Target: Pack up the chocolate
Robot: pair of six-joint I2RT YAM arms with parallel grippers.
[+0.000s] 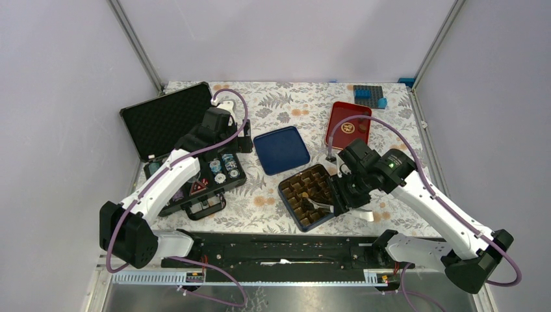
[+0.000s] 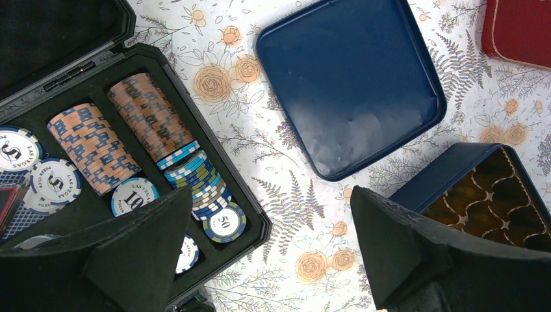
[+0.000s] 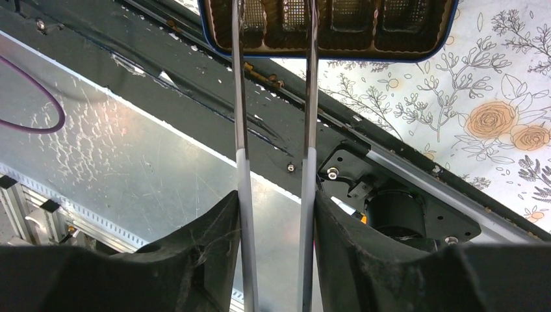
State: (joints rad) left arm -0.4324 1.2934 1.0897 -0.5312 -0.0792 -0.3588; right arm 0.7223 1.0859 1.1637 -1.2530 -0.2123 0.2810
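A blue box (image 1: 286, 188) with a brown grid insert (image 1: 310, 190) lies at the middle front. A small dark chocolate lump (image 1: 303, 195) seems to sit in one cell; the other cells look empty. A round gold emblem is printed on the red tray (image 1: 338, 110). My right gripper (image 1: 342, 195) is shut on metal tongs (image 3: 239, 97), whose tips reach over the box's near edge (image 3: 325, 55); the tips are cut off in the right wrist view. My left gripper (image 2: 273, 221) is open and empty, high over the corner of the poker chip case (image 2: 260, 221).
The blue box lid (image 1: 281, 149) lies upturned between the case and the box. The open black poker chip case (image 1: 162, 120) fills the left side. Blue blocks (image 1: 370, 95) stand at the back right. The black arm rail (image 1: 273, 250) runs along the front.
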